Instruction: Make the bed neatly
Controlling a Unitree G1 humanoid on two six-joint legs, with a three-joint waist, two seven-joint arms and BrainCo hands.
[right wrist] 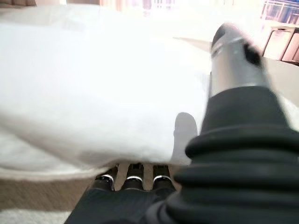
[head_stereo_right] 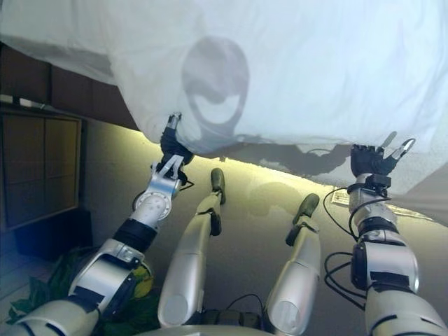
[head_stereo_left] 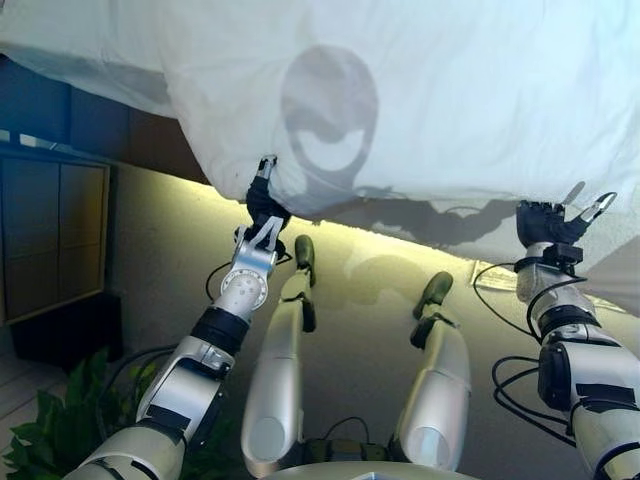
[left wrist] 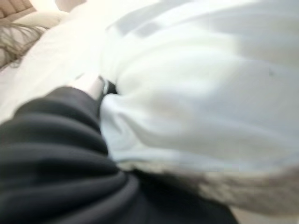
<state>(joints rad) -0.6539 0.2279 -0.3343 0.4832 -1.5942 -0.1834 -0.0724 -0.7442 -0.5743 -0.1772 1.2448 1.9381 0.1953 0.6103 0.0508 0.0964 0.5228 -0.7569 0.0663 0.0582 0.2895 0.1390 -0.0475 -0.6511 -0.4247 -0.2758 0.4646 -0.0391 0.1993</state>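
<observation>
A white duvet (head_stereo_left: 420,90) hangs spread across the upper part of both eye views, lifted off the floor. My left hand (head_stereo_left: 262,205) is at its lower edge, left of centre, shut on the cloth. The left wrist view shows the duvet (left wrist: 196,93) bunched right against that hand. My right hand (head_stereo_left: 555,222) is at the lower edge on the right. In the right wrist view the duvet (right wrist: 93,93) lies between its thumb (right wrist: 233,56) above and its fingers (right wrist: 135,179) below, not yet pinched.
A dark wooden cabinet (head_stereo_left: 55,240) stands at the left and a green plant (head_stereo_left: 60,420) at the lower left. A sheet of paper (head_stereo_left: 495,278) lies on the beige floor near my right hand. A pillow (left wrist: 39,18) shows beyond the duvet.
</observation>
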